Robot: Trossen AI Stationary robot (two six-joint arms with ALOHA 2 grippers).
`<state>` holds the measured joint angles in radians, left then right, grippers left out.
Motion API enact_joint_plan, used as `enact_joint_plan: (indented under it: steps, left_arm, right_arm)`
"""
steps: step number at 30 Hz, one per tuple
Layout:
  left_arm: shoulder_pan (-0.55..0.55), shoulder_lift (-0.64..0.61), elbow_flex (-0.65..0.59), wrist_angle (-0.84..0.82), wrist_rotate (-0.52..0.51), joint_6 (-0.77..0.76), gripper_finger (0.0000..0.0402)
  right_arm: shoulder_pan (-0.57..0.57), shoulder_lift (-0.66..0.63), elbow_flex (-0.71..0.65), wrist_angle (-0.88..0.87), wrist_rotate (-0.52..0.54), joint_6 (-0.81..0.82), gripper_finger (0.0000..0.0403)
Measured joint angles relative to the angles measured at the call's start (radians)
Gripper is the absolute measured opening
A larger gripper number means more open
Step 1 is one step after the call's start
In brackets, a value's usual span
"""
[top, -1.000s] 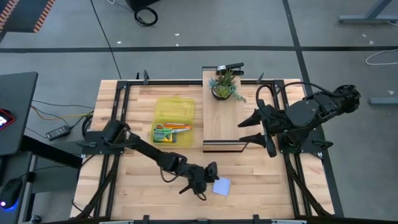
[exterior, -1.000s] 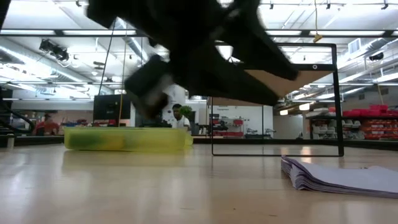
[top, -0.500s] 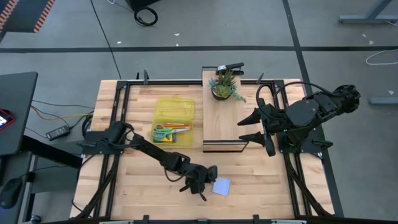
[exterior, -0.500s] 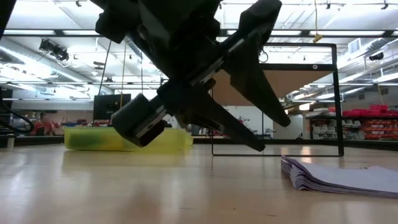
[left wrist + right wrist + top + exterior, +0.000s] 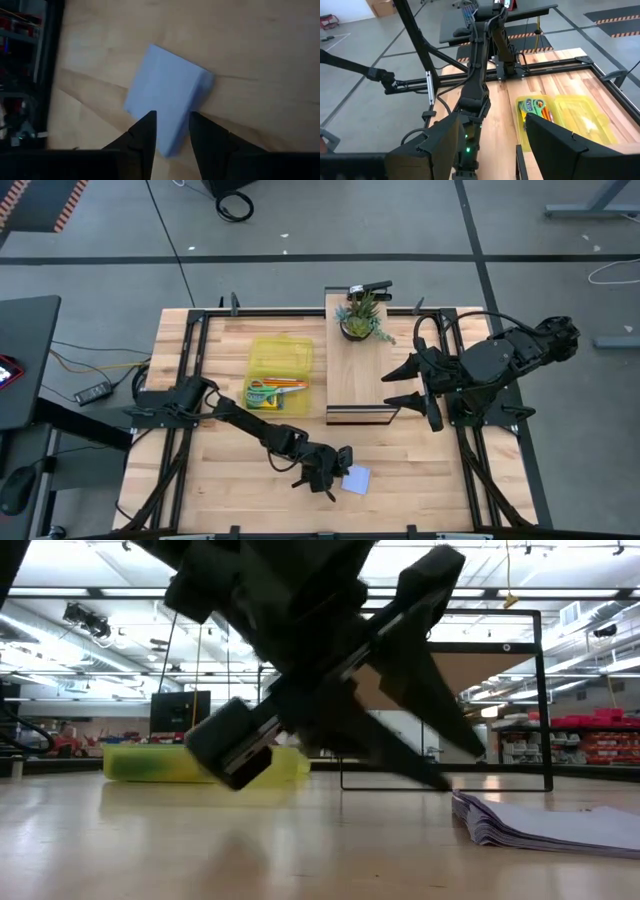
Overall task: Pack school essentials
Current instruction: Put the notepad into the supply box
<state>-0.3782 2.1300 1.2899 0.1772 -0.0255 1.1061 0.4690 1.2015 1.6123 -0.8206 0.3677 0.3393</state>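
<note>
Sticky-note pad (image 5: 356, 479), light blue and square, lies flat on the wooden desk (image 5: 220, 480) near its front edge, rotated so that its sides run oblique to the desk boards; in the left wrist view one corner of the pad (image 5: 167, 102) points away from the fingers. In the low view the pad (image 5: 548, 825) shows as a low stack of sheets at the right. Bare desk surrounds it on all sides, and the black frame rail lies close along the front.

The left end effector (image 5: 336, 473) is stretched low across the desk from the left side, touching or just beside the pad's left edge. Its fingers (image 5: 142, 137) stand narrowly apart over the pad's near edge, gripping nothing.

The translucent yellow case (image 5: 279, 374) sits open toward the middle of the desk, well apart from the pad, with green-handled scissors (image 5: 262, 392) and orange pencils (image 5: 288, 384) inside.

The right end effector (image 5: 405, 386) hangs above the right half of the desk, fingers spread wide, beside a raised board carrying a potted plant (image 5: 362, 317).
</note>
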Motion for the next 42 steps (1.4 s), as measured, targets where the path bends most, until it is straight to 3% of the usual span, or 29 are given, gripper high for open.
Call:
enact_joint_plan:
  steps: [8,13,19,21,31,38,42]
  left_arm:
    - [0.016,0.005,0.054,-0.03,0.097,-0.048,0.0113]
    - [0.02,0.04,0.142,-0.138,0.131,-0.059,0.0115]
    - [0.009,0.082,0.281,-0.289,0.138,-0.26,0.0103]
    - [0.008,0.087,0.308,-0.267,0.153,-0.349,0.0099]
    - [0.011,0.093,0.306,-0.391,0.153,-0.643,0.0073]
    - [0.011,0.093,0.306,-0.463,0.145,-0.728,0.0053]
    - [0.004,0.092,0.306,-0.424,0.113,-0.724,0.0037]
  right_arm:
    - [0.0,0.0,0.0,0.013,0.0,-0.002,0.0237]
    - [0.0,0.0,0.001,0.02,0.0,-0.003,0.0237]
    - [0.0,0.0,0.001,0.027,-0.001,-0.006,0.0237]
    - [0.0,0.0,0.001,0.028,-0.001,-0.01,0.0237]
    - [0.0,0.0,0.001,0.04,-0.001,-0.032,0.0237]
    - [0.0,0.0,0.001,0.054,-0.001,-0.032,0.0237]
    - [0.0,0.0,0.001,0.054,-0.001,-0.032,0.0237]
